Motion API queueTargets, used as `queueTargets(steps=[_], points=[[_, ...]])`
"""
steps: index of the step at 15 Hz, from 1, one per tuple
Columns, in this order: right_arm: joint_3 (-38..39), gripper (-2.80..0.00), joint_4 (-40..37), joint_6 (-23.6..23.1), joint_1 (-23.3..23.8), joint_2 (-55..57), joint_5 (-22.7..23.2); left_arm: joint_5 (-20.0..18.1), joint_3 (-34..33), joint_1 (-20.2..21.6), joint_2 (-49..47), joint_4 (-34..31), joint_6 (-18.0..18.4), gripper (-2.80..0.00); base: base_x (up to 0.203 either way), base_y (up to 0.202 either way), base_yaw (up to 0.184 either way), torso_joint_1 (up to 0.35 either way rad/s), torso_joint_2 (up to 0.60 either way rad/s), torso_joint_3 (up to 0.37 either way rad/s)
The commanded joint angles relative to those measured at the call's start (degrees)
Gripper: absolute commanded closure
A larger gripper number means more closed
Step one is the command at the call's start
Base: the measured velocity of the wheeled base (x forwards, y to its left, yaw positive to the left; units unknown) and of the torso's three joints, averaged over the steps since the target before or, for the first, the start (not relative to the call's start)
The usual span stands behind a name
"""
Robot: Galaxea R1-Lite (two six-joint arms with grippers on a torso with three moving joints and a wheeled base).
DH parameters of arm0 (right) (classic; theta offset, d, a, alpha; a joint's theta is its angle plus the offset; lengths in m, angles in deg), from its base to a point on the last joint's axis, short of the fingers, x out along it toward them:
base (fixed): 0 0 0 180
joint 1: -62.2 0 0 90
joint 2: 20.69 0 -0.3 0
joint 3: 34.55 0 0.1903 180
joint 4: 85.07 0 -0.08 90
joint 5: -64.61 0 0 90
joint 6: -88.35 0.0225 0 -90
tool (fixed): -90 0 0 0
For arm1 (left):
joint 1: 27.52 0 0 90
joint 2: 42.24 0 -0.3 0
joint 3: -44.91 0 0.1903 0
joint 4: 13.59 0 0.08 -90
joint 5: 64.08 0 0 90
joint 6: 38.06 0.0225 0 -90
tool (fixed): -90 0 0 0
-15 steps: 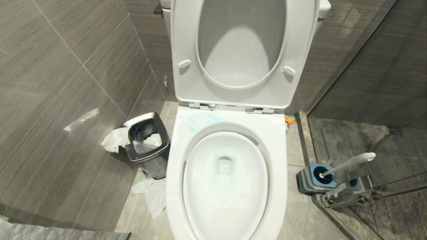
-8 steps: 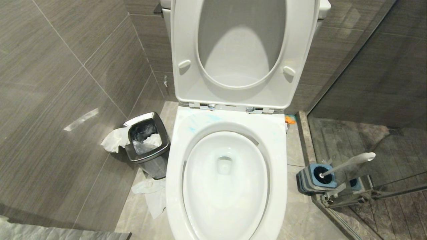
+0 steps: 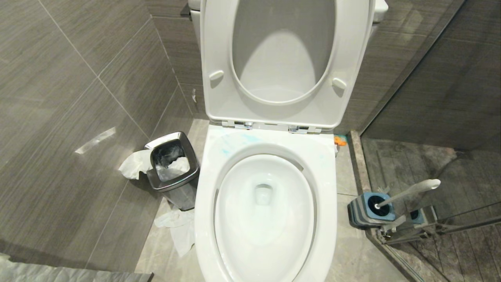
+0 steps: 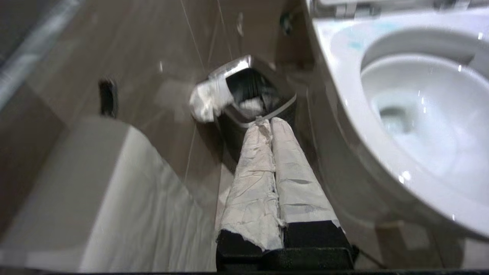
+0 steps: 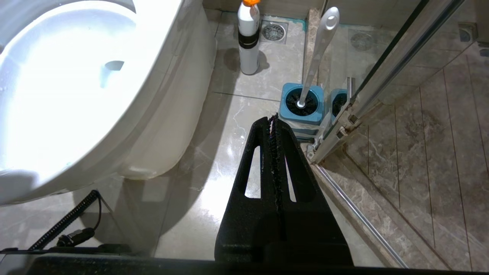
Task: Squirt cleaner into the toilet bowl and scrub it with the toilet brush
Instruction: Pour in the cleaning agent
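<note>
Toilet bowl [image 3: 266, 211] fills the floor's centre, seat raised, faint blue cleaner [image 3: 226, 150] streaks on its rim, unchanged over the last second, so scrubbing looks unstarted; toilet brush [image 3: 411, 192] stands in its holder [image 3: 362, 213] rightward; left gripper [image 4: 267, 122] and right gripper [image 5: 273, 118] have jaws closed, empty.

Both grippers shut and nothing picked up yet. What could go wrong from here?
1. The white cleaner bottle with orange cap stands behind the white ceramic toilet bowl, nearly hidden in the head view; a reach by the shut right gripper may tip it.
2. The white-handled toilet brush leans beside the glass shower door frame; lifting may knock it.
3. The paper-wrapped left gripper, shut, points at the chrome waste bin.
</note>
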Motion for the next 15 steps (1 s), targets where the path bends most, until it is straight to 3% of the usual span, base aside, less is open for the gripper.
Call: queueTargets(steps=[1,7,15], points=[[0.01,0.0,0.01,0.02,0.01,0.05,0.03,-0.35,-0.22,0.01,-0.11,-5.43,0.88,0.0,0.0,0.0,0.0,0.0,0.0,0.0],[0.01,0.0,0.01,0.02,0.01,0.05,0.03,-0.36,0.21,-0.17,-0.11,-14.37,-0.13,0.0,0.0,0.0,0.0,0.0,0.0,0.0],[0.01,0.0,0.0,0.02,0.01,0.05,0.03,-0.1,0.04,-0.17,-0.11,-13.69,-1.32,0.0,0.0,0.0,0.0,0.0,0.0,0.0]])
